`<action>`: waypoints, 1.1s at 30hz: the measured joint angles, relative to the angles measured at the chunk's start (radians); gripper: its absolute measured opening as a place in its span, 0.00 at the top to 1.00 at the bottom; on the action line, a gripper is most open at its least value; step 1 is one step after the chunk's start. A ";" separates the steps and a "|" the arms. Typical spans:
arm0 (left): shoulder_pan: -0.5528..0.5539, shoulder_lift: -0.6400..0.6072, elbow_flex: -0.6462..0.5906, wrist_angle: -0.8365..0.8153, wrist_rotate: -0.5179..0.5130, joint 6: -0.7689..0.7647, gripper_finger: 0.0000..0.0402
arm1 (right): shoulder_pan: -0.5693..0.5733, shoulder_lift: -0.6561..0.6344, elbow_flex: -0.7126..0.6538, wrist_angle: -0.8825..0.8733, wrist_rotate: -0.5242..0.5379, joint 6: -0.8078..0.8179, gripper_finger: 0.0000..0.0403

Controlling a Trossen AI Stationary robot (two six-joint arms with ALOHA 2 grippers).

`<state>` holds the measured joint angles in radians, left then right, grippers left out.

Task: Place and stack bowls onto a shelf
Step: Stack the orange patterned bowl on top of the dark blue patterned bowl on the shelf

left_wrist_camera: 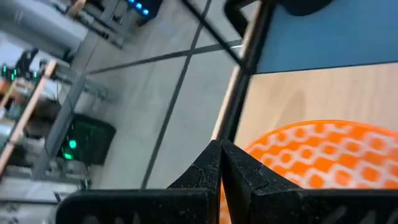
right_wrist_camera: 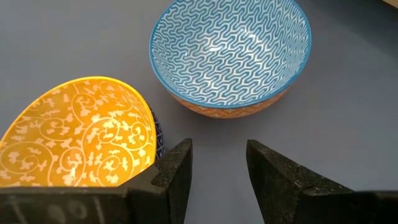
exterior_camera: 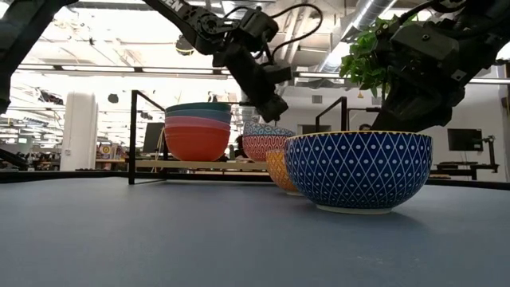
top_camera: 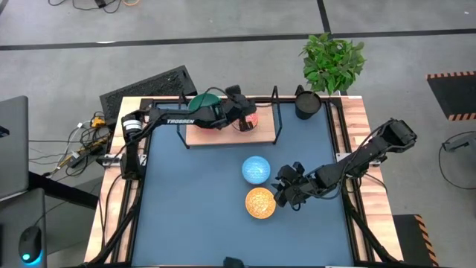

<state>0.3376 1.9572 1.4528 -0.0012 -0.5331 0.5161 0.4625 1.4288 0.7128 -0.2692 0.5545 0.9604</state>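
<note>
On the wooden shelf (top_camera: 216,135), a teal bowl sits on top of pink-red bowls in a stack (exterior_camera: 198,131). Beside the stack stands a red-orange patterned bowl (exterior_camera: 267,145). My left gripper (left_wrist_camera: 222,152) is shut and sits right above that bowl's rim. Two bowls rest on the blue table. One is dark blue outside and yellow inside (right_wrist_camera: 74,140). The other is orange outside with a blue wave pattern inside (right_wrist_camera: 230,53). My right gripper (right_wrist_camera: 217,158) is open and low over the table, just right of the yellow-lined bowl (top_camera: 260,202). Both its fingers are outside the bowl. My left gripper's shut fingertips (left_wrist_camera: 211,165) point down at the rim of the red-orange patterned bowl (left_wrist_camera: 261,146) on the shelf. I cannot tell whether they touch it.
The shelf's thin black wire frame (top_camera: 279,112) rises around the board. A black cup (top_camera: 307,103) and a potted plant (top_camera: 332,61) stand at the table's far right corner. Bare blue tabletop (top_camera: 193,208) lies toward the near and left edges.
</note>
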 joint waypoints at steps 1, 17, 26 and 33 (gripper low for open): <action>0.010 -0.001 0.001 -0.003 0.001 -0.017 1.00 | 0.000 0.000 0.000 0.000 0.000 0.000 0.56; 0.011 -0.008 -0.008 -0.153 -0.104 -0.114 1.00 | 0.000 0.000 0.000 0.000 0.000 0.000 0.56; 0.006 -0.116 0.001 -0.158 0.070 -0.143 1.00 | 0.000 0.000 0.000 -0.007 0.018 -0.001 0.56; 0.077 -0.107 0.000 -0.200 0.287 -0.142 1.00 | 0.000 0.000 0.000 -0.007 0.024 0.000 0.56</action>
<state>0.4142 1.8505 1.4525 -0.2014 -0.2461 0.3742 0.4624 1.4288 0.7128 -0.2758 0.5781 0.9600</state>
